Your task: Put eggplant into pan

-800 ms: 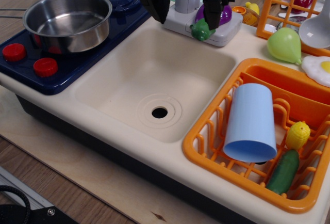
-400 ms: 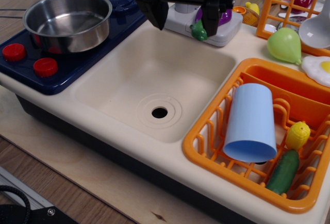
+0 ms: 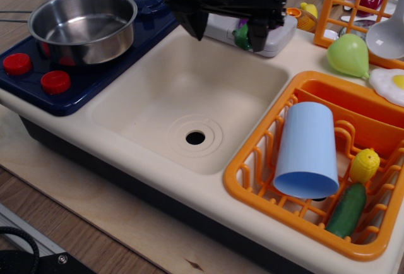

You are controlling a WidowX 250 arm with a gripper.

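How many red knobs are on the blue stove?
2. One knob sits at the stove's left front corner; the other knob is just right of it, in front of the pan. The pan could hide more.

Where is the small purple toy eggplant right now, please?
The small purple toy eggplant sits on the grey faucet base behind the beige sink basin, mostly hidden by the black claw; only a sliver of its purple body shows.

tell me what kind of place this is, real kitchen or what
Most likely a toy play kitchen set on a wooden table, not a real one. The sink is moulded cream plastic, the blue stove has red plastic knobs, and the orange dish rack holds a plastic cup and toy cucumber.
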